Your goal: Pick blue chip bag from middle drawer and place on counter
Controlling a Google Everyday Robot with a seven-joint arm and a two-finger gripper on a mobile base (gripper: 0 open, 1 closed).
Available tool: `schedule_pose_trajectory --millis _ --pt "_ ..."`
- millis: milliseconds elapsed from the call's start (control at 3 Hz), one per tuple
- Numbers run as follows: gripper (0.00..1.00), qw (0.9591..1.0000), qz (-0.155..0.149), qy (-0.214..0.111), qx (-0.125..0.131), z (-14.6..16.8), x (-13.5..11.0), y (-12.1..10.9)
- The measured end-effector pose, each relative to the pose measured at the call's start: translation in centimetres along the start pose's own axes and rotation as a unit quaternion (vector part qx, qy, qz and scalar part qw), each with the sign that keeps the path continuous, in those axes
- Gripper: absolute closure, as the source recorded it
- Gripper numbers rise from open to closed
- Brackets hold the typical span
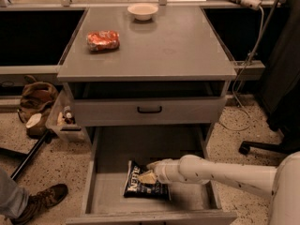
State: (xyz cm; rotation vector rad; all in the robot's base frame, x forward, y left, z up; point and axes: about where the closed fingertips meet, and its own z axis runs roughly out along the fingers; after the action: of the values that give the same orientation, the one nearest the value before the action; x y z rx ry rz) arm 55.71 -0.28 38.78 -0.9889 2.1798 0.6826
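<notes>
- Reaching gripper rests on bag's top edge; bag lies flat on drawer floor, near front
- Jaw state: partly open; cannot tell if closing
- Pinch the edge firmly, lift straight up, clear counter lip before moving over it

Blue chip bag under end effector

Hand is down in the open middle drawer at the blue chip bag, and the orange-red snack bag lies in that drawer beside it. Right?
Not quite. The camera view shows the orange-red snack bag on the counter, not in the middle drawer. The rest holds: the hand is down in that open drawer at the blue chip bag.
</notes>
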Motion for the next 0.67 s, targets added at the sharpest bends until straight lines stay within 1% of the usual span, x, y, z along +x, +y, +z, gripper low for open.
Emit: schedule_pose_trajectory --millis 333,667 --pt "0.88 1.0000 0.009 -0.004 -0.002 -0.6 -0.2 -0.2" --pt "1.00 0.9988 0.019 -0.045 -0.005 -4.8 -3.6 -1.5"
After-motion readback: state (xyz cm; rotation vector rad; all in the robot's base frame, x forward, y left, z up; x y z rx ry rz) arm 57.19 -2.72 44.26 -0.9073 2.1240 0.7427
